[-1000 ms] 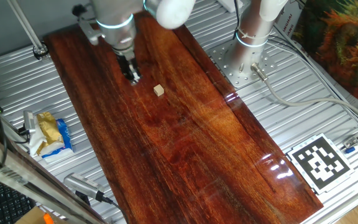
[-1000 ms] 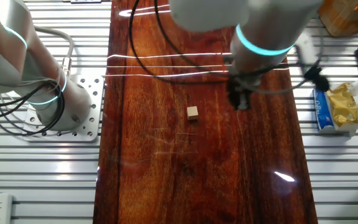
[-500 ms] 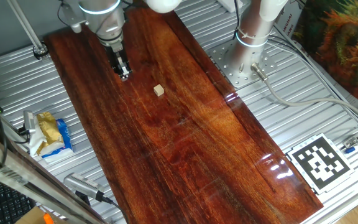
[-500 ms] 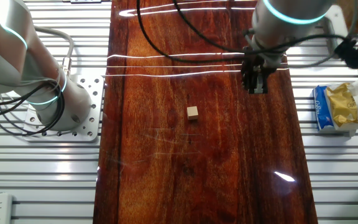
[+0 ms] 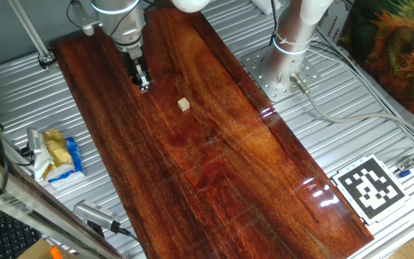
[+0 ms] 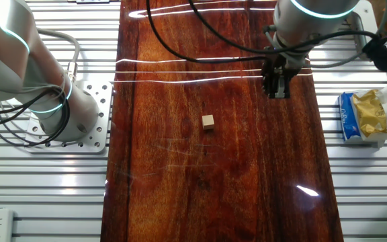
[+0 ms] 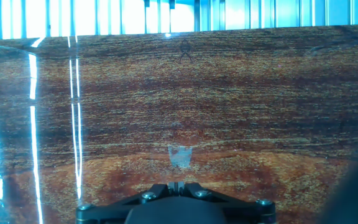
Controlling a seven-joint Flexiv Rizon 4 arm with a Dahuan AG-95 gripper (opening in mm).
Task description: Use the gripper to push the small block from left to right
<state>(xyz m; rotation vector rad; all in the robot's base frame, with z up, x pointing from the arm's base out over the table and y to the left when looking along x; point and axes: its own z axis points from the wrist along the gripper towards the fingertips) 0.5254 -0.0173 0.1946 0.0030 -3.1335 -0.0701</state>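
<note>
The small block (image 5: pixel 185 104) is a tiny pale tan cube resting on the dark red wooden board (image 5: pixel 214 165). It also shows in the other fixed view (image 6: pixel 208 122). My gripper (image 5: pixel 143 85) is a narrow black tip under the silver arm with a light-blue ring. It hangs well above the board, apart from the block, up and to the left of it in one fixed view and up and to the right in the other fixed view (image 6: pixel 278 93). The hand view shows the gripper (image 7: pixel 179 185) with fingers together and empty. The block is out of the hand view.
A yellow, white and blue packet (image 5: pixel 56 155) lies on the ribbed metal table beside the board. A white upright post with cables (image 5: pixel 293 36) stands on a plate at the board's other side. A black-and-white marker tile (image 5: pixel 369 188) lies near one corner.
The gripper moved mostly upward. It has hardly moved in the last half second. The block has not moved.
</note>
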